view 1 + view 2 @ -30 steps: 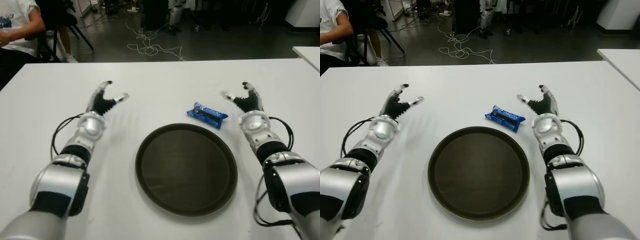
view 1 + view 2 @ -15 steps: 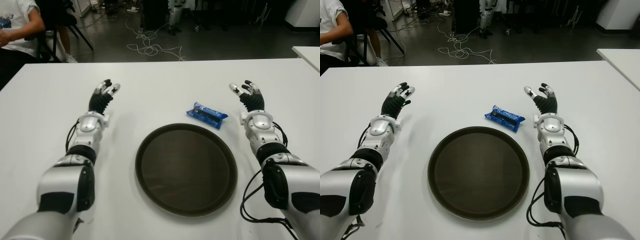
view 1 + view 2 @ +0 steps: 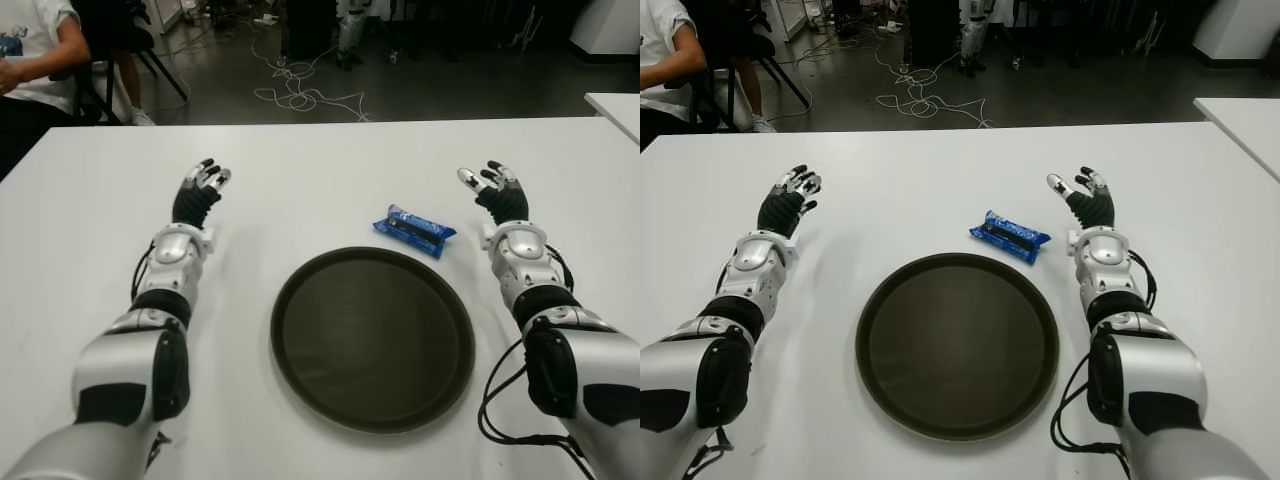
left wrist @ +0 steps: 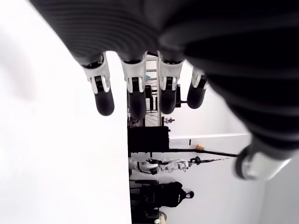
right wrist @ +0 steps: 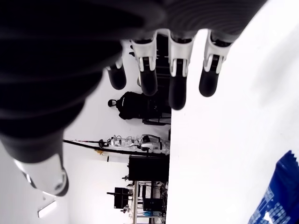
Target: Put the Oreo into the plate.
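The white table (image 3: 320, 160) runs out of view at its near edge and both side edges — only its far edge shows whole, with a dark floor and tangled cables (image 3: 300, 95) beyond. A seated person (image 3: 35, 60) is cut off at the far left corner. The round dark plate (image 3: 372, 338) sits near the near edge, nothing in it, bare table all round. The left hand (image 3: 197, 195) shows well to the plate's left, fingers stretched out and holding nothing. The right hand (image 3: 497, 192) is the same — fingers spread, empty. The blue Oreo packet (image 3: 413, 229) lies just beyond the plate's far rim, between plate and right hand, touching neither; the right wrist view catches only its corner.
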Controlling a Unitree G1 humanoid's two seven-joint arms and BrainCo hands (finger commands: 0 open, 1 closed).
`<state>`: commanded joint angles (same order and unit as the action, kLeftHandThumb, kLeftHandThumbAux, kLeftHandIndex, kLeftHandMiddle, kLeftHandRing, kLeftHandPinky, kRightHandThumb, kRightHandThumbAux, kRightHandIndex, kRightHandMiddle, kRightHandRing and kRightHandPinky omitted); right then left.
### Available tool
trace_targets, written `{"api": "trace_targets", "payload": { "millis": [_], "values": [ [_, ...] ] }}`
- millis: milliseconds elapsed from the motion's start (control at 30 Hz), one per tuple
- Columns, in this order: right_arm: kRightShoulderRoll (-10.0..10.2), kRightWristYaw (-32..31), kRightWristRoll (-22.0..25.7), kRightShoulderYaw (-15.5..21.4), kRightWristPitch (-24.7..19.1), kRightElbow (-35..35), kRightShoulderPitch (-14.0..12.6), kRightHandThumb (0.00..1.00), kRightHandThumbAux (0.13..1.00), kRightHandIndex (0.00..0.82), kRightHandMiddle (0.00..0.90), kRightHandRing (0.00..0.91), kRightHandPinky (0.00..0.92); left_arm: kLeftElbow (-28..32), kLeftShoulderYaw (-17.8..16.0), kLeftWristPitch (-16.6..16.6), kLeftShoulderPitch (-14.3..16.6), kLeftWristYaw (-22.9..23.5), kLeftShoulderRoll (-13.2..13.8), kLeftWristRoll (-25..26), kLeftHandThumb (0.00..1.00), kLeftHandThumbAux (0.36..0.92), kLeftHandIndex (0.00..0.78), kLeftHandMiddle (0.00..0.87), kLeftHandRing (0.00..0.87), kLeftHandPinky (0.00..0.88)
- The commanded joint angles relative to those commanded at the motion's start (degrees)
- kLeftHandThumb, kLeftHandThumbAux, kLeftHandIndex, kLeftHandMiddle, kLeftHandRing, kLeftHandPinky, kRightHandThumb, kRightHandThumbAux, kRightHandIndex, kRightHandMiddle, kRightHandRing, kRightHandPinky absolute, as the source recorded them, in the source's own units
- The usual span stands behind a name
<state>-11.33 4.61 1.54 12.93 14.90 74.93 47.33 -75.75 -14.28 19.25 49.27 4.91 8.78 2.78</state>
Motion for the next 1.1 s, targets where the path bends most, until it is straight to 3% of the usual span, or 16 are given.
{"api": "trace_targets", "payload": {
  "millis": [467,1100],
  "values": [
    [0.11,0.35,-0.78,-0.41,0.65,0.15,-0.05,0.184,0.668,0.125,0.169,0.199,0.216,0.03,-0.56,-0.63,0.2,0.43,0.05,0.27,0.164,0.549,0.046,0.12,0.105,0.092],
    [0.18,0.01,-0.75,-0.3,0.75,0.3,-0.15,0.196,0.682,0.118,0.159,0.189,0.203,0.2,-0.43,-0.05,0.09,0.89,0.07,-0.11,0.16,0.573,0.044,0.122,0.105,0.102]
  ]
}}
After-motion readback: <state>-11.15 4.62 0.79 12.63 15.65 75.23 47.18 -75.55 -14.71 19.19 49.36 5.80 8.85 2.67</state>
